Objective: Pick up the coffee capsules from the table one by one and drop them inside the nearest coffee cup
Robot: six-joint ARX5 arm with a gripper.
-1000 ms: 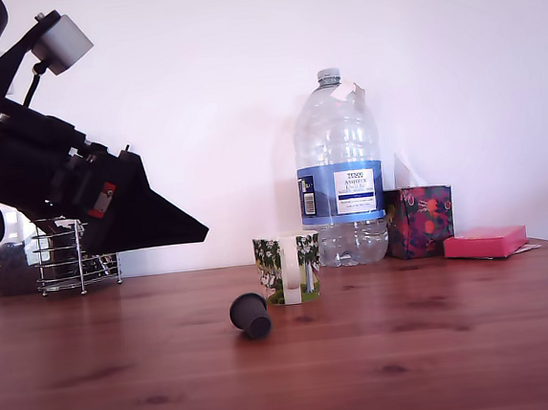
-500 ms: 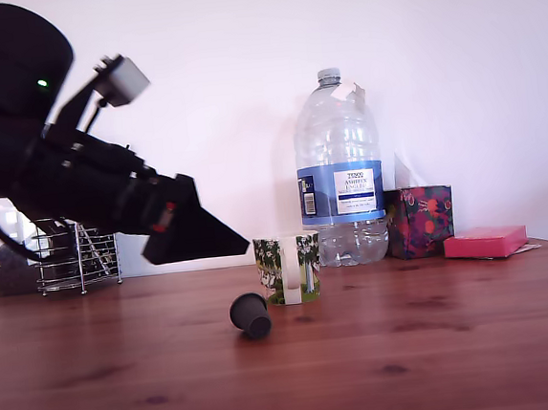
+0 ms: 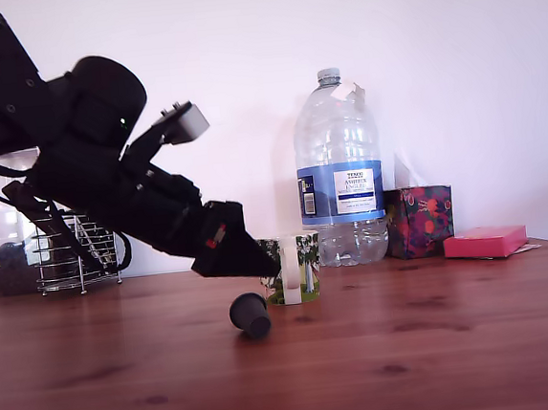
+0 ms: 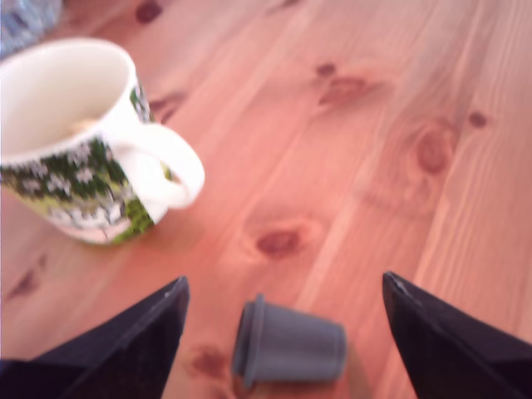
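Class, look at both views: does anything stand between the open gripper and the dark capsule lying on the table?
Nothing visible does. The dark capsule lies on its side on bare table, below the open fingers of the gripper; the mug stands off to one side.

One capsule (image 3: 250, 314), one mug (image 3: 288, 269), one bottle (image 3: 339, 170)

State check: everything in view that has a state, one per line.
hand: open, above the capsule, not touching
dark capsule: on its side on the table, ungrasped
mug: upright, something pale inside
water bottle: upright, capped
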